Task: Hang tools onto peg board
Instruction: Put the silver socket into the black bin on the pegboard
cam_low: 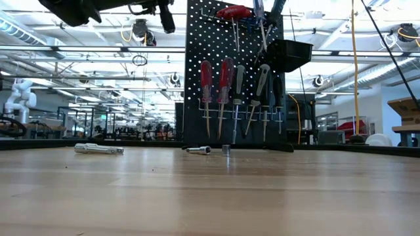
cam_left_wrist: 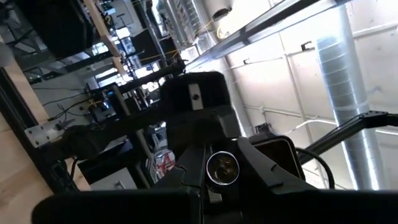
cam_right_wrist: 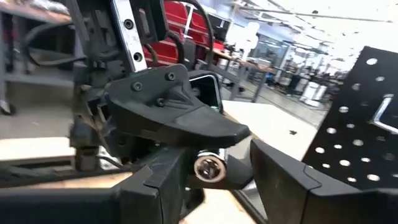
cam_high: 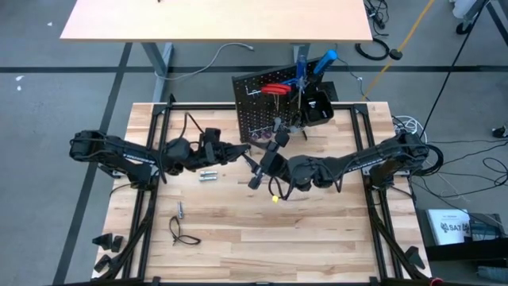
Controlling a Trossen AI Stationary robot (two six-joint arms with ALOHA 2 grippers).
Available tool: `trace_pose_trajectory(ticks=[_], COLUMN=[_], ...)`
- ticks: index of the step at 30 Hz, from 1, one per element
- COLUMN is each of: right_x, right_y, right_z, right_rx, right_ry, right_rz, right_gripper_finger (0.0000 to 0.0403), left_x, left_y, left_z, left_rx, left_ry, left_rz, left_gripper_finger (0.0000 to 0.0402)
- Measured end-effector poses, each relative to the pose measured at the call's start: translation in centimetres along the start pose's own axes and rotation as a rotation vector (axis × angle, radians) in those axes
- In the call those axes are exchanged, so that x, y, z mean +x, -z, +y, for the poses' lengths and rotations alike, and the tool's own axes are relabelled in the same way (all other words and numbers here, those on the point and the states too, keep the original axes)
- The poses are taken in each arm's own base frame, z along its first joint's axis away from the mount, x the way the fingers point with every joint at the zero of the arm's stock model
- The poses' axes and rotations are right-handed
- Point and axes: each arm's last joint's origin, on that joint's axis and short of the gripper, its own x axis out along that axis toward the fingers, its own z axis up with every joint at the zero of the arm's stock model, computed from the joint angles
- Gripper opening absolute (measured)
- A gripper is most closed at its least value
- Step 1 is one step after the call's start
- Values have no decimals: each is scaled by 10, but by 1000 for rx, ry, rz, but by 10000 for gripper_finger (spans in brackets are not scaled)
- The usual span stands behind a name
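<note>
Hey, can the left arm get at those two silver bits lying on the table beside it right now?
Probably not yet. Nothing covers the silver bits, close by the left hand, but that hand is shut on a silver piece, raised beside the right hand.

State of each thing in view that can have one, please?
left gripper, raised above the table, shut on silver bit
right gripper, raised, part open around what seems the same silver bit
peg board, upright
screwdrivers, hanging on the board's rail
loose bits, lying on table
</note>
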Motion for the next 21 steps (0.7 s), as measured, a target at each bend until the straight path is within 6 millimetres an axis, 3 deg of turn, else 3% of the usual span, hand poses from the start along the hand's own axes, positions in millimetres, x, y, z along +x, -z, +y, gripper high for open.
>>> trace_pose_trajectory(ticks=[11,17,21], right_x=[4,1,-2], right_y=[0,1,0], right_z=[-3,-1,1], right_rx=[16,19,12], right_ry=[-36,16,23], right_rz=[-13,3,11], right_gripper_finger=[100,53,52], left_x=[6,6,6], left_y=[-1,0,-2], left_z=[-5,-3,-1], left_rx=[24,28,30], left_ry=[-5,-19,-20], left_rz=[44,51,51], left_gripper_finger=[59,143,181])
